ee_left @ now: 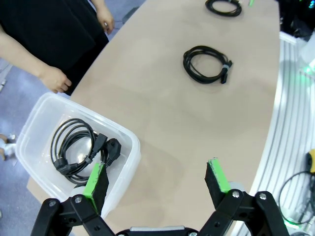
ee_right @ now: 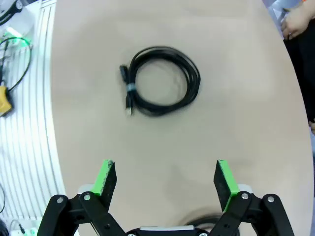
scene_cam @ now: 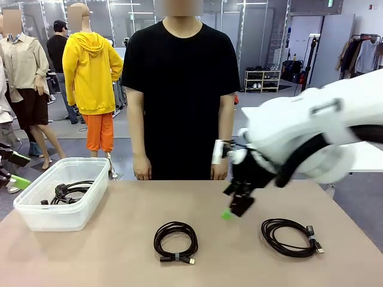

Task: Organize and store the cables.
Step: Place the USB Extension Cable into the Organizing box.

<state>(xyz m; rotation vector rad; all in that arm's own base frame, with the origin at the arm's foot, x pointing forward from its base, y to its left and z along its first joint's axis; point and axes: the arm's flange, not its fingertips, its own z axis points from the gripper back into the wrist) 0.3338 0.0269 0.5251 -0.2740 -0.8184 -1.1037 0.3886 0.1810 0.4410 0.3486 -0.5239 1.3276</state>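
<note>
**Left gripper** (ee_left: 156,177): jaws spread wide, nothing between them. It hangs over the near rim of the bin (ee_left: 30,129), with one pad above the bin and the other above bare table (scene_cam: 108,251). In the front view the picture's edge cuts it off beside the bin.

**Right gripper** (ee_right: 165,179): jaws spread wide, nothing held. It hangs over the table well apart from the bin, between the middle coil (ee_right: 160,81) and the end coil (scene_cam: 291,237). In the front view the white arm hides its wrist. How high it clears the table cannot be judged.

**Bin coil** (ee_left: 74,145): lies flat inside the bin, with chunky black plugs. In the front view it shows plainly through the bin's open top.

**Middle coil**: flat on the table, well apart from the bin. Its band and plug are on the robot's side. It is slightly blurred in the right wrist view.

**End coil**: flat on the table, farthest from the bin. The top edge cuts it in the left wrist view. A dark arc under the right gripper's body may be this coil; I cannot tell.

**Person** (scene_cam: 182,89): stands across the table. One hand (ee_left: 56,78) hangs just beyond the bin's far rim, touching nothing.
</note>
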